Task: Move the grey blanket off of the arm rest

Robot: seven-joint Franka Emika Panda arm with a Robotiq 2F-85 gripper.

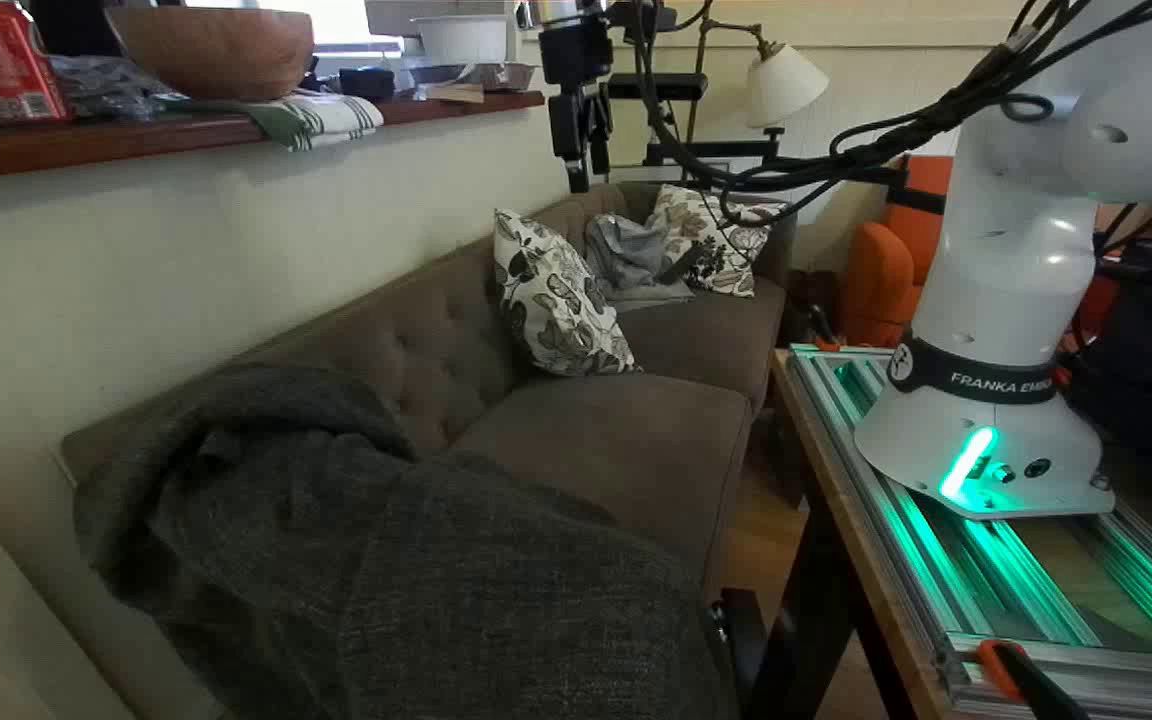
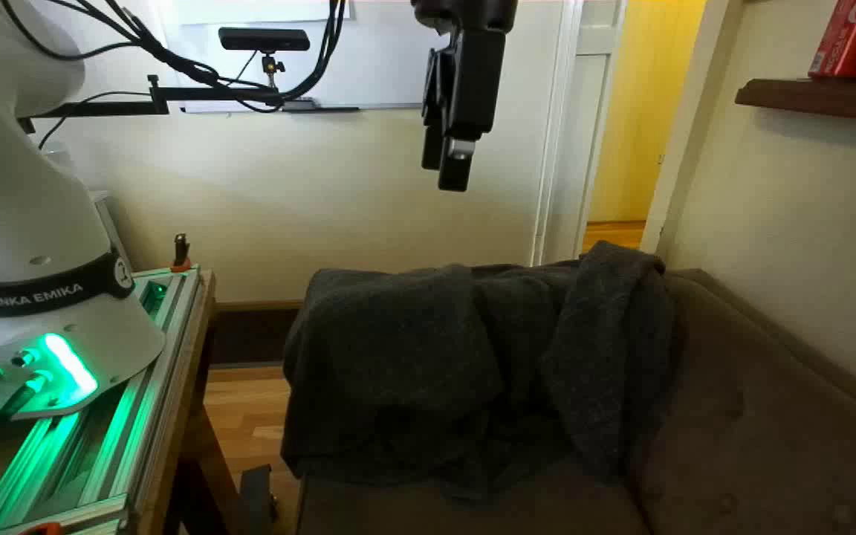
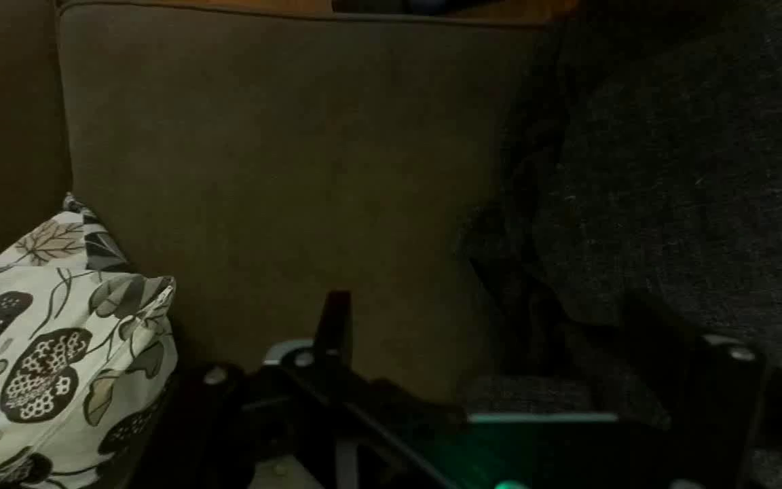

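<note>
A dark grey blanket (image 1: 416, 570) lies draped over the near end of the brown sofa in an exterior view. It covers the arm rest, which is hidden under it. In an exterior view the blanket (image 2: 420, 357) hangs in folds down to the seat, and one fold rises onto the sofa back. My gripper (image 1: 589, 178) is high above the sofa, pointing down, and also shows above the blanket in an exterior view (image 2: 443, 175). In the wrist view its fingers (image 3: 489, 302) are wide apart with nothing between them. The blanket (image 3: 696, 190) lies below on the right side.
A patterned pillow (image 1: 556, 295) leans on the sofa back; another pillow (image 1: 711, 240) and a lighter grey cloth (image 1: 631, 255) lie farther along. A wooden shelf (image 1: 136, 145) with a bowl juts over the sofa. The robot's table (image 1: 836, 540) stands beside the seat (image 1: 626, 440).
</note>
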